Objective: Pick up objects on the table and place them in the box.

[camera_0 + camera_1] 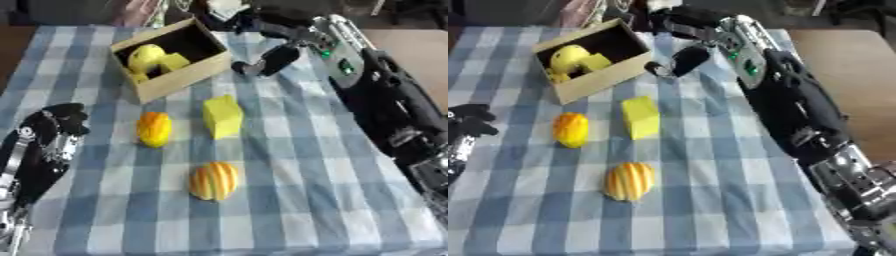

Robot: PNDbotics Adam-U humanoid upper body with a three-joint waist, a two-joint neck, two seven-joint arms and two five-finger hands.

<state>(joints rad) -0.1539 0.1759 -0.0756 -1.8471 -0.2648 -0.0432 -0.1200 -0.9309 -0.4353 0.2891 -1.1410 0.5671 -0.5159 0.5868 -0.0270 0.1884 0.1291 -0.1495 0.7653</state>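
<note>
The right hand (pixel 262 62) hangs just beside the box (pixel 175 80), fingers relaxed, grasping nothing; yellow pieces already lie inside. On the table (pixel 306 200) near the box wait a yellow block (pixel 223 116), an orange fruit (pixel 154 128) and a striped bread roll. Next likely: reaching for the block. The left hand (pixel 61 122) idles, open.

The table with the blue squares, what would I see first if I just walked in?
Probably the yellow things on the checked cloth: a yellow block, an orange fruit left of it, and a striped bread roll nearest the camera. Behind them sits the box with yellow things inside, and the right hand hangs beside it.
</note>
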